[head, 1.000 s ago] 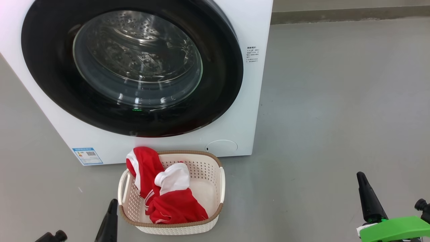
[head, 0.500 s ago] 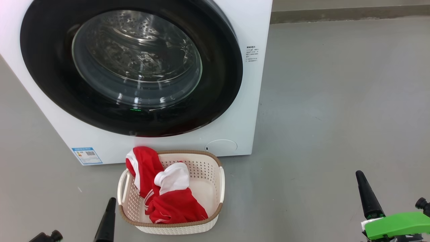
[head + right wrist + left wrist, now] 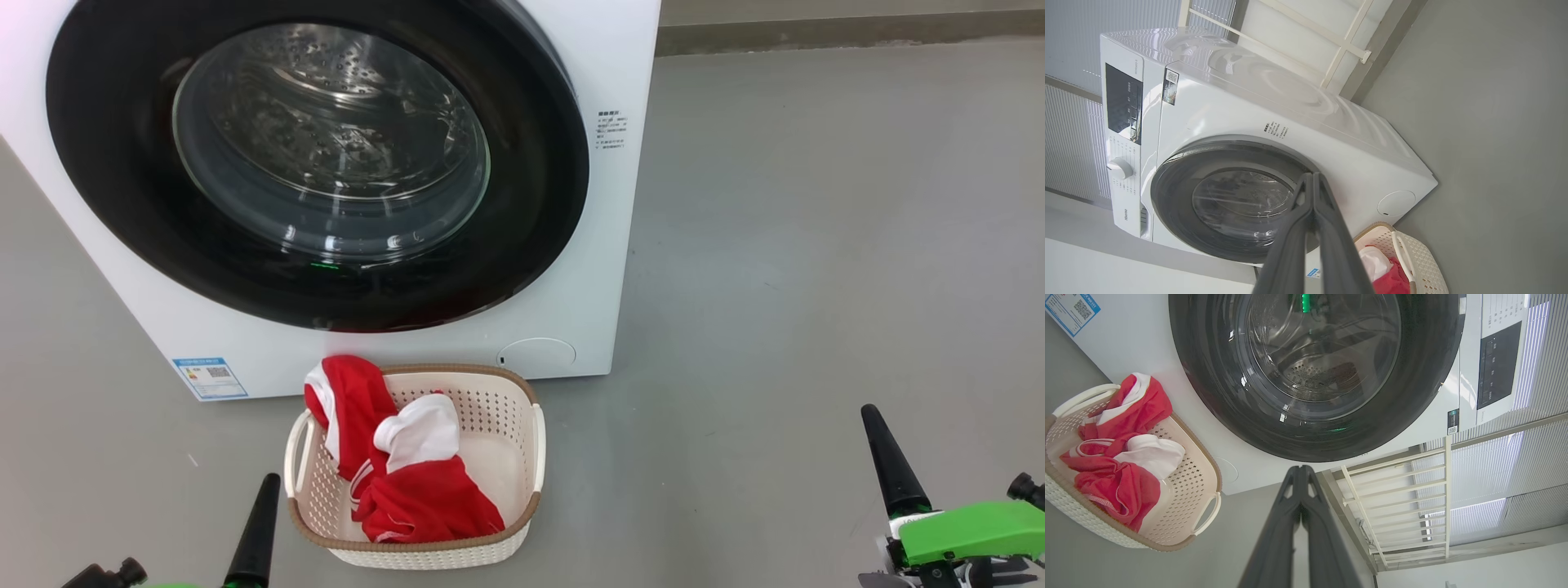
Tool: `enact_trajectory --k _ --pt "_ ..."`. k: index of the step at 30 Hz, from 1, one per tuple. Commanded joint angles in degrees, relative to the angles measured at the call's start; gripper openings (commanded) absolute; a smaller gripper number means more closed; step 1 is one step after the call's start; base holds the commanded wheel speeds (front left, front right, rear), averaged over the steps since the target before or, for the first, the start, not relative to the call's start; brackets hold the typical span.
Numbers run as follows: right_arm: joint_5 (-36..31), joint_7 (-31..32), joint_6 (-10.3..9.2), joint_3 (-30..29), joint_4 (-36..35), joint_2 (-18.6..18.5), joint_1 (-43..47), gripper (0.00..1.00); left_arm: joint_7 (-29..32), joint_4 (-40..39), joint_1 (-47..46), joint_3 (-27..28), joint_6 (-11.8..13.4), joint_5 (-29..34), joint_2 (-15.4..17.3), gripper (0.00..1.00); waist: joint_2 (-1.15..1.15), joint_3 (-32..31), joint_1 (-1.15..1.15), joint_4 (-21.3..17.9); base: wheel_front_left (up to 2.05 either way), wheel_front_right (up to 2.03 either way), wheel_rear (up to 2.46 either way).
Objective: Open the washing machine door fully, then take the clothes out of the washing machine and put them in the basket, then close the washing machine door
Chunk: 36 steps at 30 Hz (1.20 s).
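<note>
The white washing machine (image 3: 571,327) stands at the upper left, and its black-rimmed glass door (image 3: 326,155) lies flat against the front, shut. The red and white clothes (image 3: 408,482) lie in the cream basket (image 3: 535,445) on the floor just before the machine, one red part draped over the far left rim. My left gripper (image 3: 268,483) is shut and empty, low at the basket's left. My right gripper (image 3: 870,413) is shut and empty, well to the right of the basket. The wrist views show the left gripper (image 3: 1300,469) and the right gripper (image 3: 1311,176) with fingers pressed together, pointing toward the door.
Bare grey floor (image 3: 816,245) spreads to the right of the machine up to a wall base (image 3: 849,33). A white railing (image 3: 1396,498) stands beside the machine. The control panel (image 3: 1122,102) and dial (image 3: 1120,168) sit at the machine's top.
The head camera has shifted slightly, moving the whole picture a little left. Both grippers stay shut; the right one has edged up in the picture.
</note>
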Motion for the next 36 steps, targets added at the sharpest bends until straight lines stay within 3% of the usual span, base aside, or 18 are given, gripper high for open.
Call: enact_trajectory --k 1,29,36 --pt "2.59 0.75 0.0 0.56 -0.97 -0.91 -3.1 0.0 0.55 -0.85 -2.93 1.89 -1.0 -2.14 0.81 0.0 0.0 0.02 0.0 -0.01 0.0 0.0 0.0" --pt "20.02 5.49 -0.05 0.32 2.01 -1.11 -6.71 0.0 5.08 1.65 -5.58 3.92 -2.32 -20.06 0.85 0.0 0.0 0.25 0.0 -0.2 0.0 0.0 0.0" --pt "19.9 5.61 -0.05 0.18 2.02 -1.0 -6.72 0.0 5.14 1.66 -5.59 3.99 -2.32 -20.0 0.8 0.0 0.0 0.25 0.0 -0.2 0.0 0.0 0.0"
